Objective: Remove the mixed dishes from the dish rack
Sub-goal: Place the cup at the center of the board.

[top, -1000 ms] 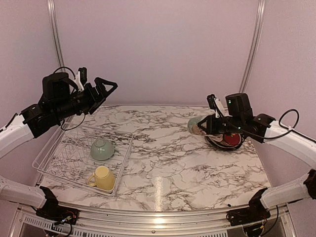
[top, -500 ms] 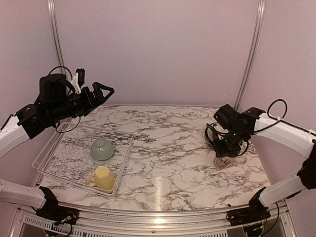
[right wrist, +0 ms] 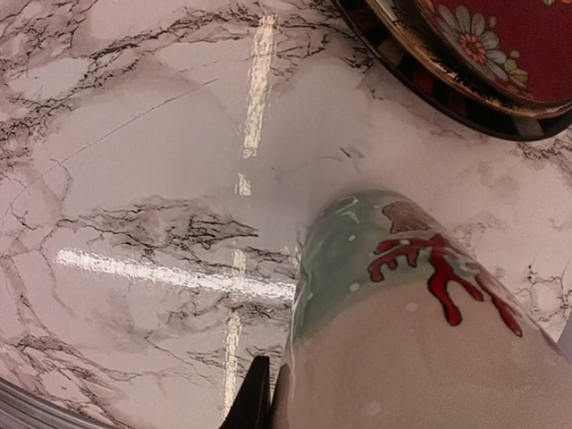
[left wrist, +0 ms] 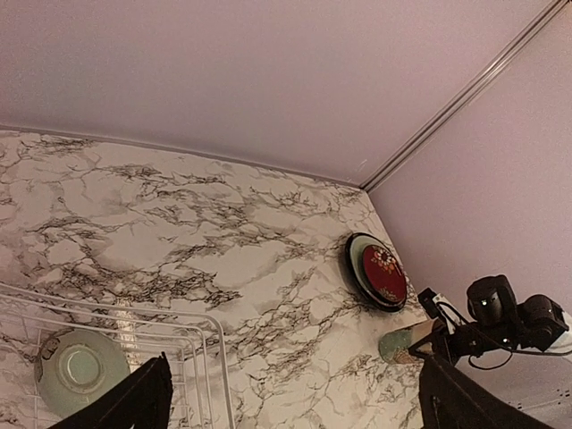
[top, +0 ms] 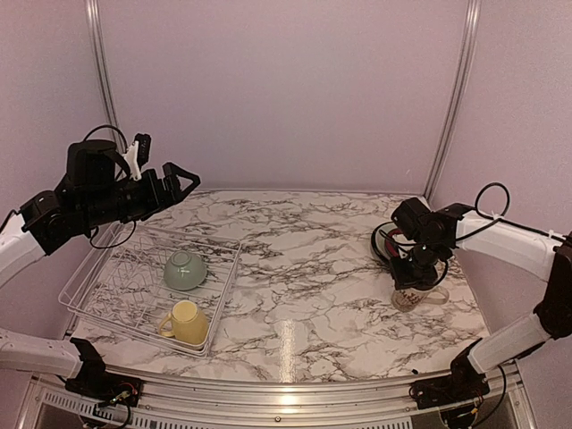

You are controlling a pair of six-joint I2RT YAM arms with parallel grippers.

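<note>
Right gripper (top: 417, 275) clamped mug (top: 414, 296), right of top view, just beside plates (right wrist: 474, 40). Risk: fingers dragging rim on withdrawal could topple mug into plates. Left gripper (top: 166, 163) hung spread, empty, upper left.

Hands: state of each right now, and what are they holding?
Left hand: open, holding nothing.
Right hand: closed on the cream floral mug.

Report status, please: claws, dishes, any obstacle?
Left claw open, raised by rack. Right claw shut on floral mug, beside plate stack. Bowl, yellow mug in rack. Nothing blocking.
</note>
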